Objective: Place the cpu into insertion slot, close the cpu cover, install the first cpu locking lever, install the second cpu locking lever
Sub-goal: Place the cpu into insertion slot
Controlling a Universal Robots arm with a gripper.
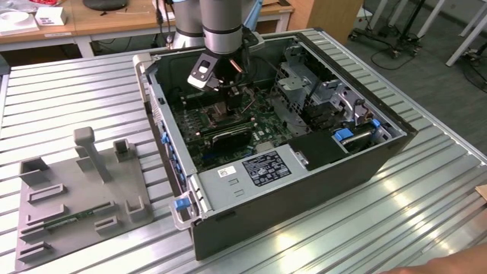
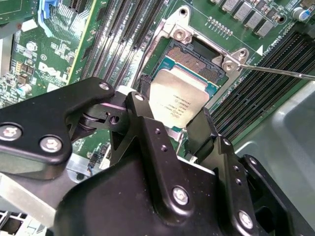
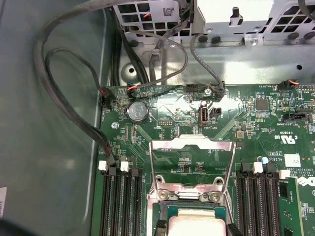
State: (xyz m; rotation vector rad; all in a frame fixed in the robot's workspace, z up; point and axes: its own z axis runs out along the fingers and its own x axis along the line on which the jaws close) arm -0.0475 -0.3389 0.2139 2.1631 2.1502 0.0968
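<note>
A grey fixture plate is seen well apart from the insertion slot, toward the exterior view's left, laid on the slatted metal desk. Next comes the open computer case, in which the slot is mounted on the green motherboard. The hand is positioned directly over the slot, inside the case.

In the second wrist view the cpu is clamped between the black fingers of the hand, one finger set against each of two opposite edges. The chip is held at the slot, and part of the slot's dark pin field is left uncovered beyond one edge of the chip (whether the chip is seated or just above cannot be told). Long black memory slots are set just beside the slot on two sides. A thin locking lever is seen reaching out from a corner of the slot's rim.

In the first wrist view the cpu cover is swung open, away from the slot, with the board visible through its cut-out. The cpu is seen just beside the cover's hinge end. A round coin cell is placed beyond the cover from the slot.

Toward the exterior view's right of the slot, a metal drive cage and a blue latch are found inside the case.
</note>
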